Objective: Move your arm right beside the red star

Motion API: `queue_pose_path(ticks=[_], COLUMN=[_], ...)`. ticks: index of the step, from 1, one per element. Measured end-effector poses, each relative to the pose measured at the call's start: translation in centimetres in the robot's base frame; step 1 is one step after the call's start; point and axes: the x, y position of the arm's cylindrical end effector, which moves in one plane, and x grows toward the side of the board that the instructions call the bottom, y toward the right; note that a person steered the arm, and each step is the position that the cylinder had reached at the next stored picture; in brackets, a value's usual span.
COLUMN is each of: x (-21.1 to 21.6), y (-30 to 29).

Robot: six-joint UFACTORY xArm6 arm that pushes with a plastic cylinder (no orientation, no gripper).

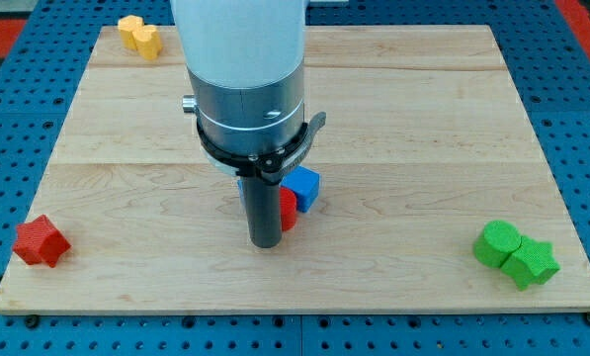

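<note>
The red star [42, 241] lies near the view's bottom left corner of the wooden board [126, 148]. My tip [266, 242] is near the board's middle bottom, far to the right of the red star. A red block [288, 210] and a blue block [303, 188] sit just right of the rod, the red one touching or nearly touching it. The rod and arm hide part of them.
Two yellow blocks lie at the view's top left. Two green blocks, a round one [497, 242] and a star-like one [530, 262], lie together at the bottom right. The arm's white and grey body [243, 89] covers the board's middle top.
</note>
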Motion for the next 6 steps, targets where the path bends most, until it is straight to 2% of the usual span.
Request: queue_pose_path(ticks=[2, 4, 6], x=[2.2, 3.9, 1.6], y=[-3.5, -11.4, -16.3])
